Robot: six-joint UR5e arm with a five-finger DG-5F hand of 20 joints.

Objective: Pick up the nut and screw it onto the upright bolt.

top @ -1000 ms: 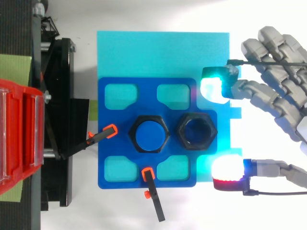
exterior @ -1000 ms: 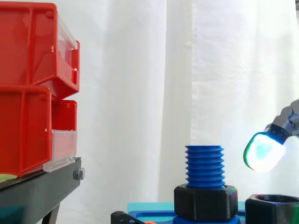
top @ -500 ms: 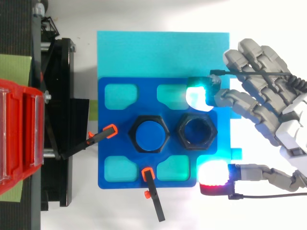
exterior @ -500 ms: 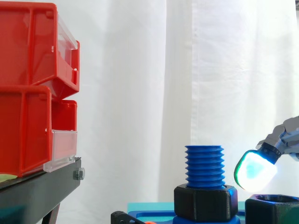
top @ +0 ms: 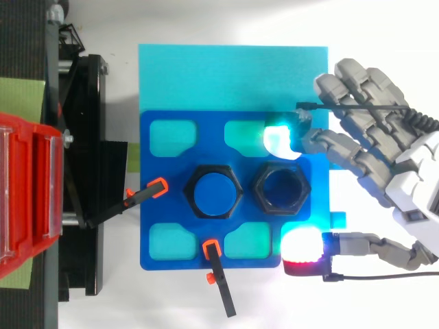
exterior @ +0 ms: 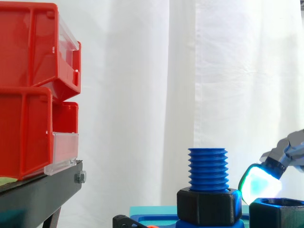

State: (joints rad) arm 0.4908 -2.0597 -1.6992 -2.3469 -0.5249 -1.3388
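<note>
1. Two red bins (exterior: 33, 95) stacked, contents hidden.
2. One blue bolt (exterior: 207, 168), base nut (exterior: 209, 205) round it; loose nut (top: 280, 190) just beside, on the blue plate (top: 154, 199).
3. Hand (top: 405, 185) spread wide, pads (top: 280, 140) flanking the loose nut, grasping nothing.

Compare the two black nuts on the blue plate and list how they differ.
The bolted nut sits round the base of the upright blue bolt, its bore filled; the loose nut has an empty bore. The loose nut lies between two glowing fingertips of the open hand; the bolted nut stands clear of the hand. Both are black, hexagonal, about the same size, and rest on the blue plate.
</note>
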